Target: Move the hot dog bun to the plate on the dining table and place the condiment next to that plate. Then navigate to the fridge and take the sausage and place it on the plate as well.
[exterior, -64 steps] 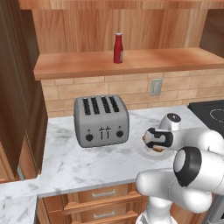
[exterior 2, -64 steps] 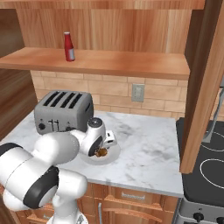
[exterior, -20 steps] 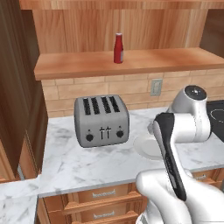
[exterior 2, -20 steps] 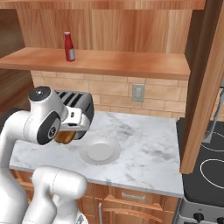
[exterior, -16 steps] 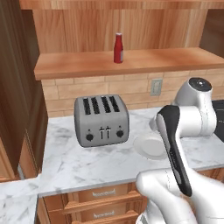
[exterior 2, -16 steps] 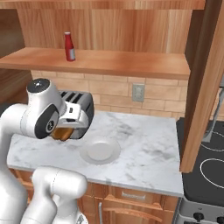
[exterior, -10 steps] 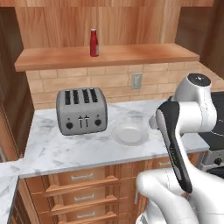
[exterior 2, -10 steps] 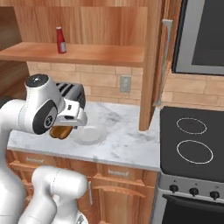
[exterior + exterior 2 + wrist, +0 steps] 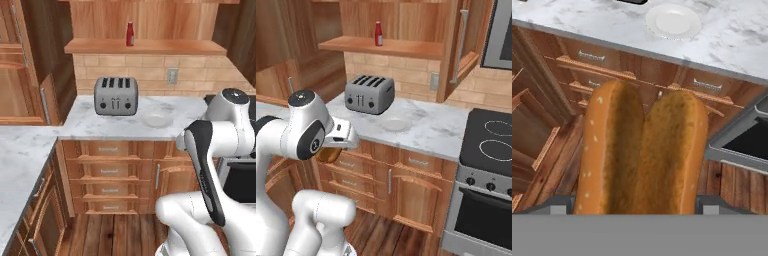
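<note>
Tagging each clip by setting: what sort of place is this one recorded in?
A home-style kitchen, rendered rather than real. A toaster and an off-white plate sit on a marble counter over wooden drawers, a black stovetop with an oven below stands beside it, and a red condiment bottle stands on a wooden wall shelf.

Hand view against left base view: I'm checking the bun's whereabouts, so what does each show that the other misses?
Hand view alone: the bun, close up, held in the gripper. Left base view alone: the toaster and the red bottle on the shelf. Both share the empty plate on the marble counter above the wooden drawers.
</note>
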Controlling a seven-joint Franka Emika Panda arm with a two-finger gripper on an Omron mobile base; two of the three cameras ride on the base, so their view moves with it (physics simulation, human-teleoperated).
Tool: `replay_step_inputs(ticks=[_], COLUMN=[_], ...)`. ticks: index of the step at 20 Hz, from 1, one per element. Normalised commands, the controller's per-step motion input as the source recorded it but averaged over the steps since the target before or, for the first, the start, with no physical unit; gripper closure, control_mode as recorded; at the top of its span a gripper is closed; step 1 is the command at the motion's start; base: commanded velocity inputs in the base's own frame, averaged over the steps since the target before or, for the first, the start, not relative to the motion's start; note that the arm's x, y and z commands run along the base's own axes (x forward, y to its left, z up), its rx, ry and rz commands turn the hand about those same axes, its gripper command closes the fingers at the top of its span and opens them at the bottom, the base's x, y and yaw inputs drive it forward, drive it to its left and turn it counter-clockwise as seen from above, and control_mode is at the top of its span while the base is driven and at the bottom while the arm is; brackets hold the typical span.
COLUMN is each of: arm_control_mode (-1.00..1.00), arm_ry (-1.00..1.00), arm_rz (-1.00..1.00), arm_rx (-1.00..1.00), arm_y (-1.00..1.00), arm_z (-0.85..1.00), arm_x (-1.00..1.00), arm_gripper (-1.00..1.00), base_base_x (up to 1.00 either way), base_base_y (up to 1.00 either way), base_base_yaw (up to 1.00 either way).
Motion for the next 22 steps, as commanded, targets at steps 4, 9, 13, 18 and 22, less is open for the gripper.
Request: replay_step_inputs(ticks=[4,9,13,18,22], arm_control_mode=[1.00,1.00,1.00,1.00,1.00], arm_ry=[0.00,0.00,0.00,0.00,0.00], arm_rz=[0.00,0.00,0.00,0.00,0.00], arm_rx=[0.00,0.00,0.00,0.00,0.00], arm_y=[0.00,0.00,0.00,0.00,0.00], arm_z=[0.00,0.00,0.00,0.00,0.00], arm_x=[0.00,0.00,0.00,0.00,0.00], arm_gripper=[1.00,1.00,1.00,1.00,1.00], base_base_x=[-1.00,-1.00,-1.00,-1.00,-1.00], base_base_y=[0.07,0.10,0.44,0.78,1.00], base_base_yaw=[0.67,0.63,0.59,0.53,0.46])
